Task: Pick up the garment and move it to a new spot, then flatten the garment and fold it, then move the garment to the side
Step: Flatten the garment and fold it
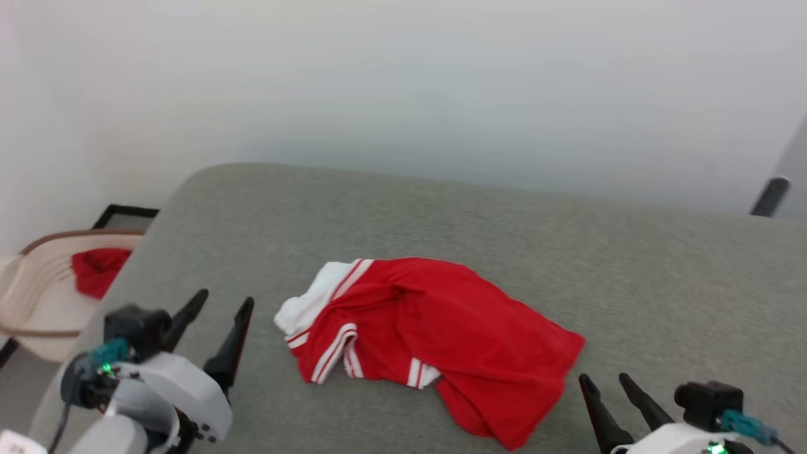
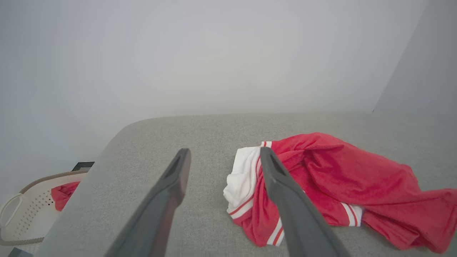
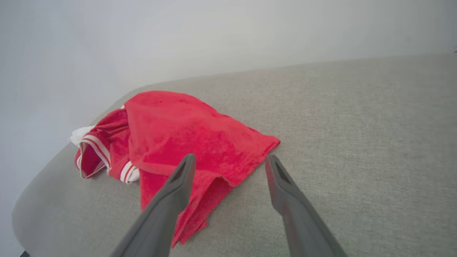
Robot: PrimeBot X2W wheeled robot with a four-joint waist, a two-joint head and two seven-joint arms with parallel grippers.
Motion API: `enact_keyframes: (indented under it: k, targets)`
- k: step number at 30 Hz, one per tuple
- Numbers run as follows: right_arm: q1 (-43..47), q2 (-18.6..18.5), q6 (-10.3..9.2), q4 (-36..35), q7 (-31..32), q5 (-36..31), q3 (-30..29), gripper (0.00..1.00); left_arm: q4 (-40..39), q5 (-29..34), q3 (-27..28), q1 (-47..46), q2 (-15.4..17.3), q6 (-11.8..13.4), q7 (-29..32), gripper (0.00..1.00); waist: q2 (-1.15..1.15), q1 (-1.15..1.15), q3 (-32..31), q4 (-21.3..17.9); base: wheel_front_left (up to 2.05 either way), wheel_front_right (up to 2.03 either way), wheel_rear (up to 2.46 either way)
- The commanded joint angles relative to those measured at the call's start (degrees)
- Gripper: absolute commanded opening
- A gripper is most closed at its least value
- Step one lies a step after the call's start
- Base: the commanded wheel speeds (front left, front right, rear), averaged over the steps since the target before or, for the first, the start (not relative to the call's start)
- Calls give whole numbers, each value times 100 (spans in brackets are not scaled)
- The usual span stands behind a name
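Crumpled red-and-white garment (image 1: 435, 334)

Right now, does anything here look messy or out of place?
Only the garment: it lies crumpled on the grey cushion, bunched in folds, with a white panel showing at its left end. The left gripper and right gripper are open, holding nothing. A red cloth sits in the basket, nothing odd.
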Motion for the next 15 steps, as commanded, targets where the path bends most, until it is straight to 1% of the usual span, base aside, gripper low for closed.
enact_keyframes:
  k: [1, 6, 10, 15]
  targets:
    - [-92, -8, 2, -53, 259, 41, 9, 100, 53, 35, 6, 110, -82, 29, -198, 100, 0, 0, -69, 422, 0, 0, 0]
    - [-170, 49, 2, -166, 1232, 33, -115, 100, 246, 43, -24, 257, -350, 39, -667, 100, 0, 0, 16, 803, 0, 0, 0]
    - [-199, 107, 2, -170, 1993, -156, -297, 100, 400, 69, -145, 226, -554, -21, -789, 100, 0, 0, 110, 1104, 0, 0, 0]
    - [-339, 188, 2, -34, 2614, -475, -494, 100, 560, 77, -246, 70, -750, -97, -880, 100, 0, 0, 298, 1396, 0, 0, 0]
